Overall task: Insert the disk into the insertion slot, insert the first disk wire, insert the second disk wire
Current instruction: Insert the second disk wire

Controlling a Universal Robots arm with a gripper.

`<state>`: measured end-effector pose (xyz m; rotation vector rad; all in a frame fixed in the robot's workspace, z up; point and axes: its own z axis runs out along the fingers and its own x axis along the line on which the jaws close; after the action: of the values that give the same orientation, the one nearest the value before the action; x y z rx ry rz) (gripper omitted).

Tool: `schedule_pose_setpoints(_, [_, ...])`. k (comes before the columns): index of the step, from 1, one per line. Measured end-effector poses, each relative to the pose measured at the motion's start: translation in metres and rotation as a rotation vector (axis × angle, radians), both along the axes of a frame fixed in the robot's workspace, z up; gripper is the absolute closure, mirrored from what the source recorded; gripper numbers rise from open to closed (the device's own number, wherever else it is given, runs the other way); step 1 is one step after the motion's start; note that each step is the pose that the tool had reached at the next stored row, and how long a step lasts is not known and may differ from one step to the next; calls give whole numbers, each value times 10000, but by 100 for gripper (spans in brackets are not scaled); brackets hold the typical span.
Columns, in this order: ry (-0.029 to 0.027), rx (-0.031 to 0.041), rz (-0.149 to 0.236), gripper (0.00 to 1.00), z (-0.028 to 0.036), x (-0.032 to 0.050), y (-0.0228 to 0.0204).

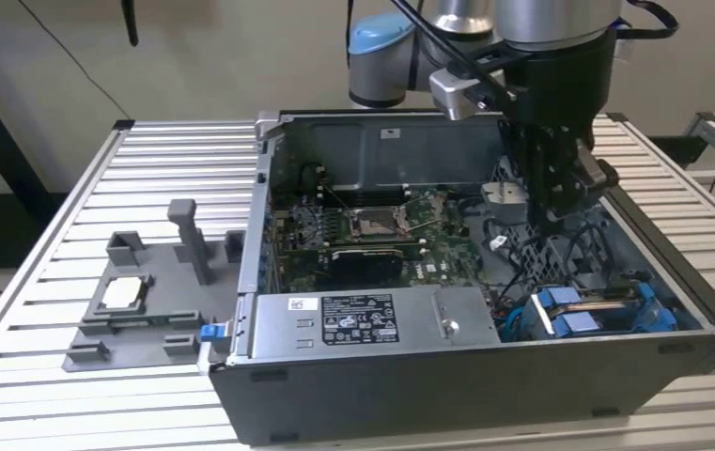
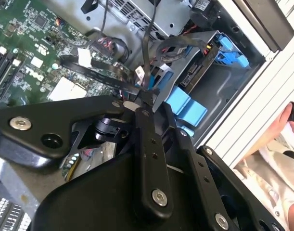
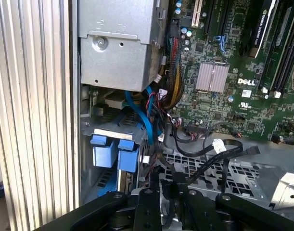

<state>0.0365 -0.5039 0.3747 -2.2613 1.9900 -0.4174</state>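
Found gripper down inside case, upper right of exterior view, jaws drawn narrow and open around a black wire. Logged disk seated in slot, lower right of exterior view, blue tabs on the side nearest power supply. Noted tangle of cables between gripper and disk, crowding the gap. Saw power supply just beside slot at lower centre, motherboard behind it. Recorded grey fixture on table at left, outside case. Spotted a person's hand beyond table edge in second wrist view
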Motion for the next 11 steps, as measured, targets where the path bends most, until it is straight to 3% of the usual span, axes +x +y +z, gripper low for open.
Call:
schedule_pose_setpoints(2, [0,-84,1,74,-4,0,3])
schedule_pose_setpoints(9, [-135,-88,-1,74,-10,-19,4])
schedule_pose_setpoints(11, [-155,-87,0,82,-11,-20,4])
